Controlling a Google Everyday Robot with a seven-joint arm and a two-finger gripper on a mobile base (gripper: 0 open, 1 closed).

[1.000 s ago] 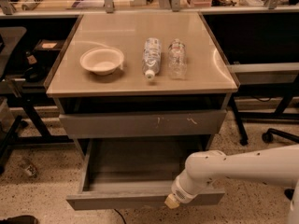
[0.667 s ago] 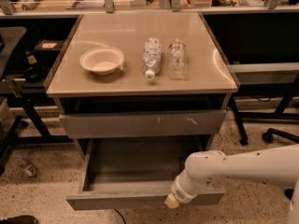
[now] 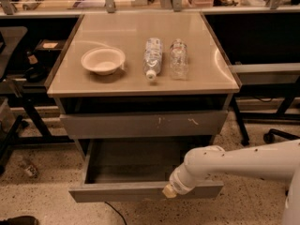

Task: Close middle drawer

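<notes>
Middle drawer (image 3: 124, 167) sits at 6 o'clock in the camera view, pulled well out under the cabinet, its grey inside showing; its flat front faces the camera; gripper (image 3: 169, 191) is at the front's top edge, toward 5 o'clock of the drawer, touching or just short of it; claw state cannot be told; white arm (image 3: 243, 162) comes in from 4 o'clock; scratched drawer front (image 3: 140, 124) above is pushed in; on the cabinet top (image 3: 117, 86), bowl (image 3: 103, 60) at 10 o'clock, lying bottle (image 3: 153, 57) at 12, second bottle (image 3: 178, 58) just beside it at 1 o'clock.
</notes>
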